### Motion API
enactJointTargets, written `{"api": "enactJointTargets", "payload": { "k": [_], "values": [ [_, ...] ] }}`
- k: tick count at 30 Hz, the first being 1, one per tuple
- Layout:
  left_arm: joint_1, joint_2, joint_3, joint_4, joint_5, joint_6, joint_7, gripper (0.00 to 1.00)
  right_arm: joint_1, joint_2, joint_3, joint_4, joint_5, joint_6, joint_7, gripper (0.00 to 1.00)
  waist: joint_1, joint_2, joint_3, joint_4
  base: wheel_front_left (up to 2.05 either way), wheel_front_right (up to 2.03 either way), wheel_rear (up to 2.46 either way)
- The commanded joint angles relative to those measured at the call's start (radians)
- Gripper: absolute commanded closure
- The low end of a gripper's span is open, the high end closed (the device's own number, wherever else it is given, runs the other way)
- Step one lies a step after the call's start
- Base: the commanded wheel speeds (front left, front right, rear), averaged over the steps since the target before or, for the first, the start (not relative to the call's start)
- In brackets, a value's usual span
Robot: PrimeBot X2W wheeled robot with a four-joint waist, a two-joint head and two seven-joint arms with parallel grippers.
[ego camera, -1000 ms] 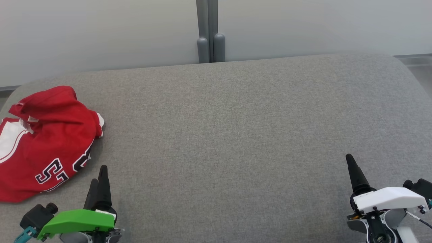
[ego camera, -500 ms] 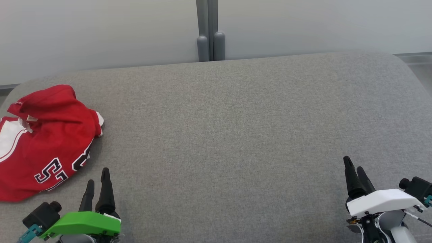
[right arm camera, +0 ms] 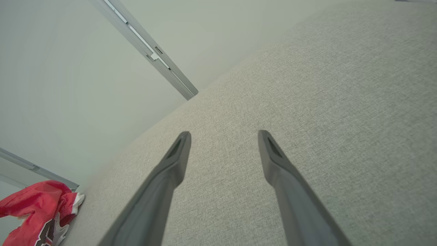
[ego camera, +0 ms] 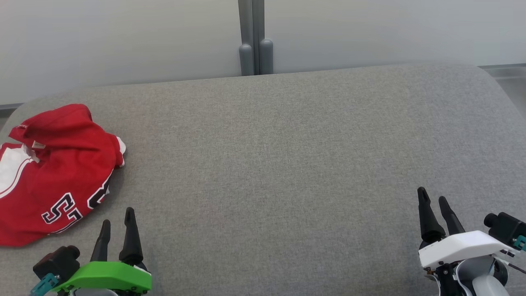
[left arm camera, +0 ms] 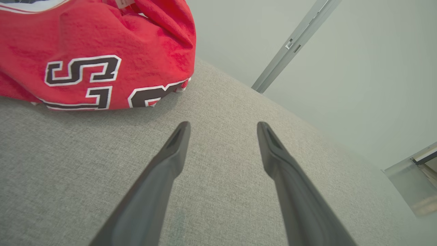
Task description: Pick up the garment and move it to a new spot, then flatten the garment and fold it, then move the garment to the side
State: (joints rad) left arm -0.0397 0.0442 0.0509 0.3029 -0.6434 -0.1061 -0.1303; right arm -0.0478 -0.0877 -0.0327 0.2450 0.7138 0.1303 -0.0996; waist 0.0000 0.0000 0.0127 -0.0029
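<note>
Garment (ego camera: 53, 172) lies near, ahead-left of left jaws (not touching).

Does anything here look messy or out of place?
Only the red garment: it sits bunched in a heap at the left end of the grey surface, its lettering creased and partly hidden. The left pincer and right pincer are open, touching nothing.

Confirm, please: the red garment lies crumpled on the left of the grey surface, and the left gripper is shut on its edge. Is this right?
Not quite. The left gripper is open and empty, apart from the red garment, as the left wrist view shows. The rest is right.
</note>
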Motion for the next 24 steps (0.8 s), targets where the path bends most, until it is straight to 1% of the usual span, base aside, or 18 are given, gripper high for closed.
{"api": "enactJointTargets", "payload": {
  "k": [1,10,19,24],
  "values": [
    [0.006,0.007,0.001,-0.012,0.045,0.003,-0.013,0.0,0.002,-0.009,0.001,-0.018,-0.042,0.0,-0.015,0.0,0.0,0.0,-0.001,0.0,0.0,0.0,0.0],
    [0.019,0.007,0.004,-0.021,0.137,0.015,-0.032,0.0,0.01,-0.006,0.003,-0.031,-0.133,0.0,-0.04,0.0,0.0,0.0,0.0,-0.001,0.0,0.0,0.0],
    [0.026,0.007,0.0,-0.031,0.239,0.016,-0.055,0.0,0.019,-0.005,0.009,-0.04,-0.232,0.0,-0.067,0.0,0.0,0.0,0.003,-0.003,0.0,0.0,0.0],
    [0.021,0.008,-0.008,-0.031,0.29,0.007,-0.066,0.0,0.013,-0.011,0.024,-0.043,-0.279,0.0,-0.081,0.0,0.0,0.0,0.005,-0.007,0.0,0.0,0.0]
  ]
}}
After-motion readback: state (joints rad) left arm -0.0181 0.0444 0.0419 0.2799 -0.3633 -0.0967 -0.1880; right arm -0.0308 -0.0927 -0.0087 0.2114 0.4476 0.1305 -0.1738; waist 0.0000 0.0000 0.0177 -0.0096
